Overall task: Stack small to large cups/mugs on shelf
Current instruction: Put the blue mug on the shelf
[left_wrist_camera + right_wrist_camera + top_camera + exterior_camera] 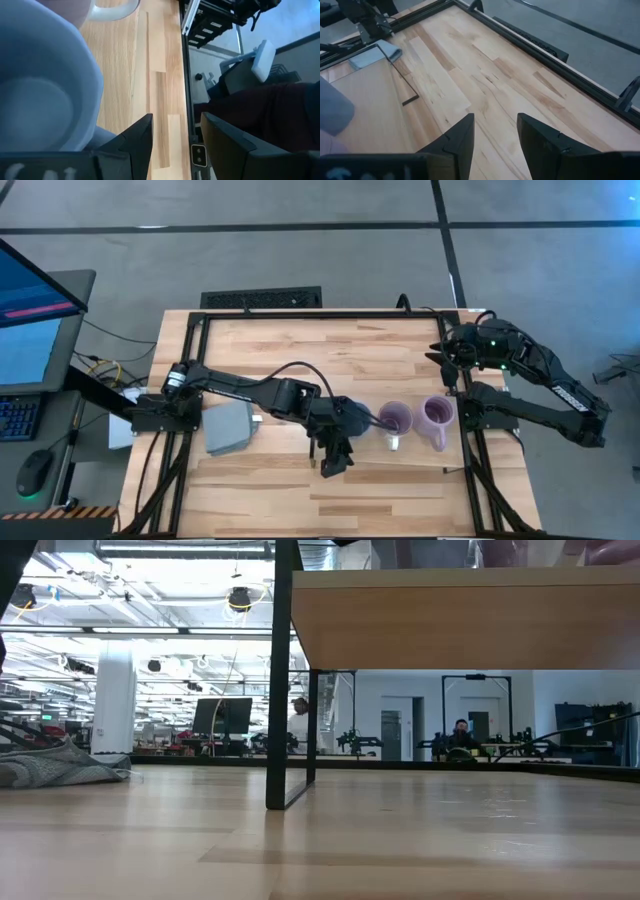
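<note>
The left gripper (335, 460) hangs over the middle of the worktop, toward its front edge, its fingers (135, 145) parted with only bare wood between them. Hard against it in the left wrist view sits a blue-grey mug (45, 95), its pale, smooth bowl empty. Just to the right stand two lavender-purple mugs: the nearer one (396, 418) with its handle toward the front edge, the farther one (436, 414) close to the right edge, handle likewise pointing front. Both look empty, so three mugs in all. The light-wood shelf (460, 620) shows as a raised panel in the low view. One folded grey cloth (230, 427) lies near the left edge. The right gripper (447, 362) waits at the back right corner, fingers (457, 140) spread and empty.
</note>
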Controlling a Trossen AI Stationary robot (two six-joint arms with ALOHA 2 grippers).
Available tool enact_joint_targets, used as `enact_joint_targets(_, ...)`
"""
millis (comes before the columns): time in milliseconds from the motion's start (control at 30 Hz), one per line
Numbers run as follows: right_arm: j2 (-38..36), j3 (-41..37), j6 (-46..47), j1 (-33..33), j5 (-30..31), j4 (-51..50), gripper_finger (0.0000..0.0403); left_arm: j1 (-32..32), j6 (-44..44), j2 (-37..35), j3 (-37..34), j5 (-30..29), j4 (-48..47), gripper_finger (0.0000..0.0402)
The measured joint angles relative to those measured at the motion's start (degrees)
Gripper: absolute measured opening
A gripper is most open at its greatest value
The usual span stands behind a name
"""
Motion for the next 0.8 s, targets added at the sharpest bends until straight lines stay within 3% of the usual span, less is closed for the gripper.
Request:
enact_joint_targets(300, 0.0, 0.0, -0.3, 0.0, 0.0, 0.0, 0.0173, -2.1, 4.8, -1.8, 5.4, 1.1, -6.5, 0.0158)
enact_joint_targets(467, 0.0, 0.0, -1.0, 0.0, 0.0, 0.0, 0.0172, -4.1, 13.4, -1.7, 6.7, -7.5, -13.1, 0.0158)
enact_joint_targets(667, 0.0, 0.0, -1.0, 0.0, 0.0, 0.0, 0.0172, -4.8, 21.5, -1.3, 6.2, -8.7, -14.0, 0.0158)
enact_joint_targets(800, 0.0, 0.0, -0.5, 0.0, 0.0, 0.1, 0.0173, -4.4, 26.0, -1.2, 6.3, -12.6, -15.2, 0.0158)
